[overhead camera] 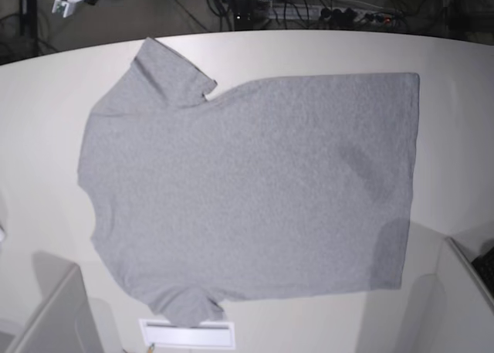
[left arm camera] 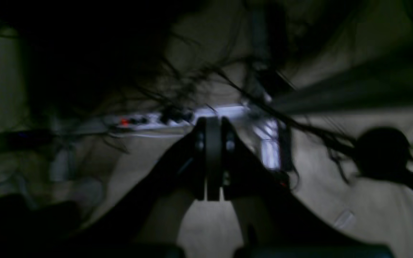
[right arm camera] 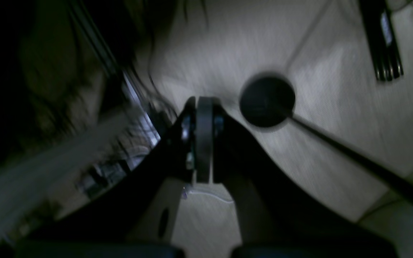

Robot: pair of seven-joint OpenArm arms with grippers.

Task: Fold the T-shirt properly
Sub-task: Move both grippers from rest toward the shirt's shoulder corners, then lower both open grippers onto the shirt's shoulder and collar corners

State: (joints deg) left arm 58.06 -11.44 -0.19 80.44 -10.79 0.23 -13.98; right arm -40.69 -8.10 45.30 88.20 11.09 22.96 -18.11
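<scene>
One pale surface (overhead camera: 455, 121) fills most of the base view, and the T-shirt (overhead camera: 255, 191) lies flat and spread out across its middle, plain grey side up, its collar end toward that view's left and its hem toward the right. Both short sleeves are laid out, one toward the far edge and one toward the near edge, where it just touches a white strip (overhead camera: 187, 334). Neither of my arms shows over the cloth in that view. My left claw (left arm camera: 213, 123) is pressed fully together with nothing between its jaws, seen against a dim, blurred floor with cables. My right claw (right arm camera: 203, 102) is likewise closed and empty, near a dark round disc (right arm camera: 266, 101).
</scene>
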